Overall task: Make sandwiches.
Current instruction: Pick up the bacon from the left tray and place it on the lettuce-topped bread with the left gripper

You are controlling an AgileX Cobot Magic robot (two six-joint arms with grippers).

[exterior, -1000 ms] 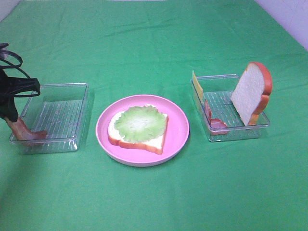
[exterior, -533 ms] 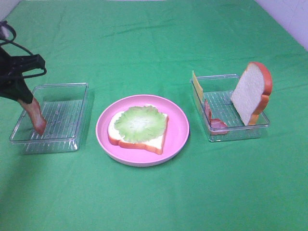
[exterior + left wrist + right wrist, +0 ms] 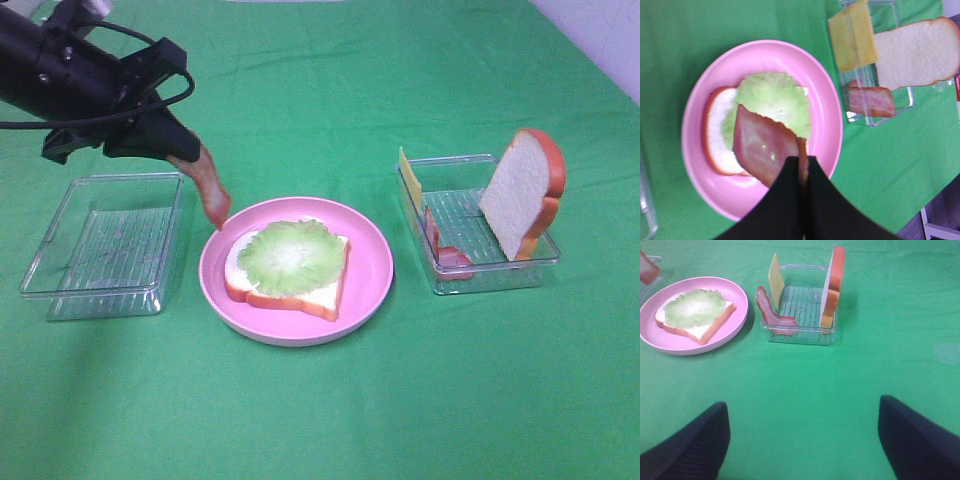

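Two grippers are mine. My left gripper (image 3: pixel 188 158) is clenched on the top end of the bacon strip (image 3: pixel 210 192), which hangs tilted in the air. Its lower tip is just above the rim of the pink plate (image 3: pixel 372 270), at about 10 o'clock on the plate in the high view. In the left wrist view my two black fingers (image 3: pixel 785 200) meet tightly around the strip's end, and the broad part of the bacon lies over the lettuce leaf (image 3: pixel 774 97).

That lettuce leaf sits on a bread slice (image 3: pixel 300 296) lying flat on the plate, which stands at the middle of the green table (image 3: pixel 320 420).

At 9 o'clock from the plate is a clear tray (image 3: pixel 100 240). At 3 o'clock is another clear tray (image 3: pixel 500 276). It holds a second bread slice (image 3: pixel 522 190) standing on edge at its far right, a yellow cheese slice (image 3: pixel 409 176) upright at its left wall, and a reddish meat piece (image 3: pixel 440 246) leaning below the cheese.

My right gripper (image 3: pixel 802 440) is released, its fingers (image 3: pixel 690 442) spread wide above bare table, well apart from that tray.
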